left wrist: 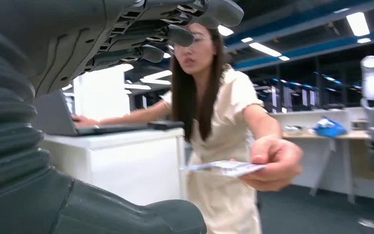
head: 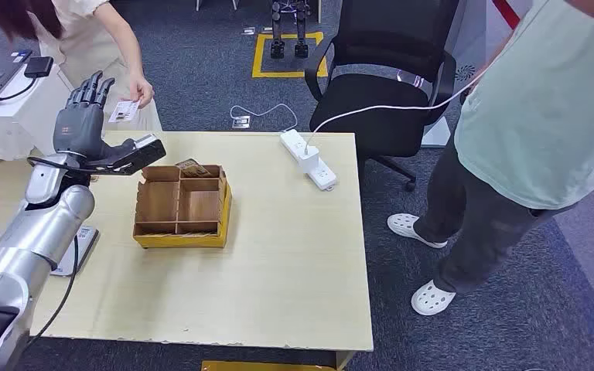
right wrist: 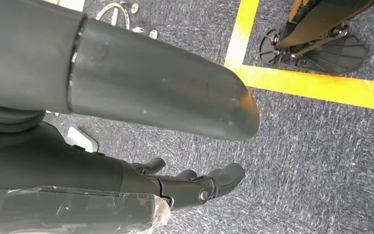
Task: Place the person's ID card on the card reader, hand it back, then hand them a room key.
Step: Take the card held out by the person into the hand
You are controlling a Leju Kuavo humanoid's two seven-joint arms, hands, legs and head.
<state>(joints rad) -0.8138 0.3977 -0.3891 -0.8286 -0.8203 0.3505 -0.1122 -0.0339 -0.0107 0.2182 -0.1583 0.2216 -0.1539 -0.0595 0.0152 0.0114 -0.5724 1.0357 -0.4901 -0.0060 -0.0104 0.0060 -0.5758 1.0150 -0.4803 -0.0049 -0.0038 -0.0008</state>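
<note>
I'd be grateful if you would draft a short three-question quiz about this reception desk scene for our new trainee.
1. True or false: the left hand already holds the card.
2. Which thing on the table has a white cable plugged in? A) wooden organizer B) power strip C) laptop
3. Fill in: the person's hand holds out a ____ toward the raised left hand.

Key:
1. False; its fingers are spread and empty.
2. B, the power strip.
3. Card.
</note>
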